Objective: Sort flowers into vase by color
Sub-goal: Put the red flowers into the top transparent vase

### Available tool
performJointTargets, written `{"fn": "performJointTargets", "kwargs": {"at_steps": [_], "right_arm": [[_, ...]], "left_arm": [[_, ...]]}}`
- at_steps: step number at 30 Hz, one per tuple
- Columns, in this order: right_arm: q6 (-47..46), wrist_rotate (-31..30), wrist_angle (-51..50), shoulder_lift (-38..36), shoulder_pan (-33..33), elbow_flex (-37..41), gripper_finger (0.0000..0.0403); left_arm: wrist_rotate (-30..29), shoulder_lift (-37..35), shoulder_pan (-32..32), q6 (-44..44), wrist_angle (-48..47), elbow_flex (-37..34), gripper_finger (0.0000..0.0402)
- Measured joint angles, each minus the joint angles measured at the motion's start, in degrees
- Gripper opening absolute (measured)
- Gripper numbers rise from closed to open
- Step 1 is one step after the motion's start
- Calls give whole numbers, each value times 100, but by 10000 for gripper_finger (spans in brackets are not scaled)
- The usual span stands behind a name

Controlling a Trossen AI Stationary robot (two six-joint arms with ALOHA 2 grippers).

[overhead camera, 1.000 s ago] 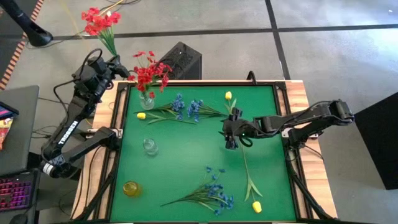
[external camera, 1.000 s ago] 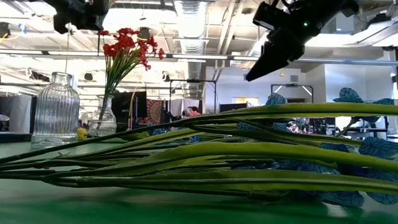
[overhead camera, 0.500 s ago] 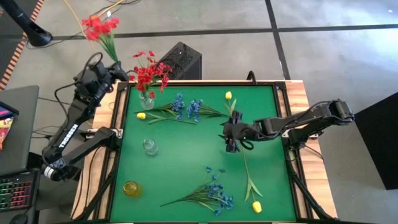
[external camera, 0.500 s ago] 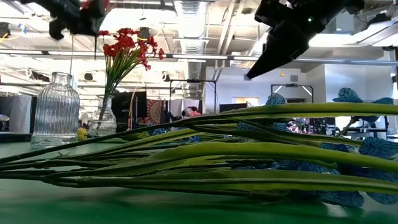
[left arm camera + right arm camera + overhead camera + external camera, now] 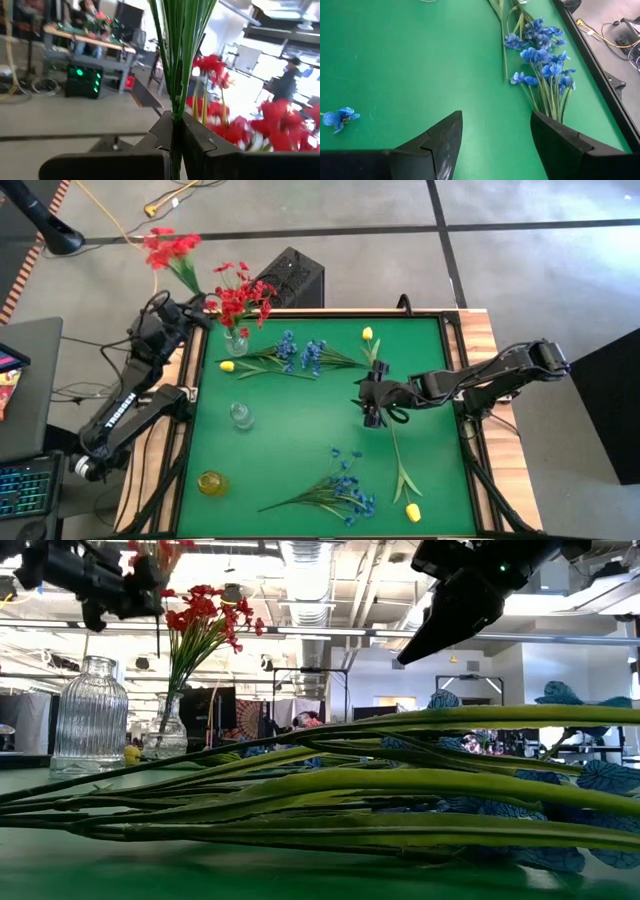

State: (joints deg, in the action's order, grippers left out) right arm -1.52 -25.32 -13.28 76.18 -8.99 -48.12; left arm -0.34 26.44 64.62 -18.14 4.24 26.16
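While my left gripper (image 5: 197, 308) stays off the bench's far left corner, its jaws are clamped on the green stem of a red flower spray (image 5: 170, 250) held up beside the vase of red flowers (image 5: 238, 302). My right gripper (image 5: 372, 402) hovers with jaws apart over the green bench (image 5: 300, 430), above a yellow tulip stem (image 5: 398, 465). Blue sprays (image 5: 300, 355) lie near the vase, and another blue bunch (image 5: 340, 490) lies at the near edge.
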Motion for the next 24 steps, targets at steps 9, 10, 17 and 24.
{"fn": "performJointTargets", "kwargs": {"at_steps": [9,10,17,24], "right_arm": [[-8,0,143,0,47,0,260],[-10,0,160,0,46,0,260],[-13,0,182,0,43,0,260],[-13,0,183,0,42,0,260]], "left_arm": [[259,-159,-5,138,765,-572,4],[271,-168,-4,153,747,-592,4],[300,-265,-101,94,1403,-1208,4],[306,-264,-166,-48,2274,-1739,4]]}}
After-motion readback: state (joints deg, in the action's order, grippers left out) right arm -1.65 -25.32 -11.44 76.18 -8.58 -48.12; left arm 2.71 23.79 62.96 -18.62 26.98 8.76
